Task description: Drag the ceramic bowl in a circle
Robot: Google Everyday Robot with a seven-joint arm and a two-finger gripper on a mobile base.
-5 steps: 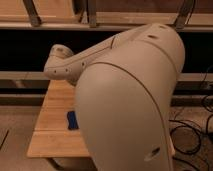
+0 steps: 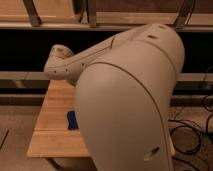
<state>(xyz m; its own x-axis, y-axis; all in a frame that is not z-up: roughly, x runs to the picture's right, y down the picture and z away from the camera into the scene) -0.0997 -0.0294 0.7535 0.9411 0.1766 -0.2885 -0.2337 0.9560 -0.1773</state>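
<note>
Camera view: the big pale arm shell (image 2: 130, 100) fills the frame from centre to 5 o'clock, its elbow (image 2: 57, 64) jutting toward 10 o'clock over the wooden counter (image 2: 50, 131), a blue item (image 2: 72, 119) peeking out at 8 o'clock, while the gripper and ceramic bowl are hidden behind it, so I can't tell the grip.

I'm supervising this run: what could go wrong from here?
The arm blocks most of the wooden table; neither the ceramic bowl nor the end effector is in view, so a bad contact might go unseen. The blue object beside the arm might get knocked.
</note>
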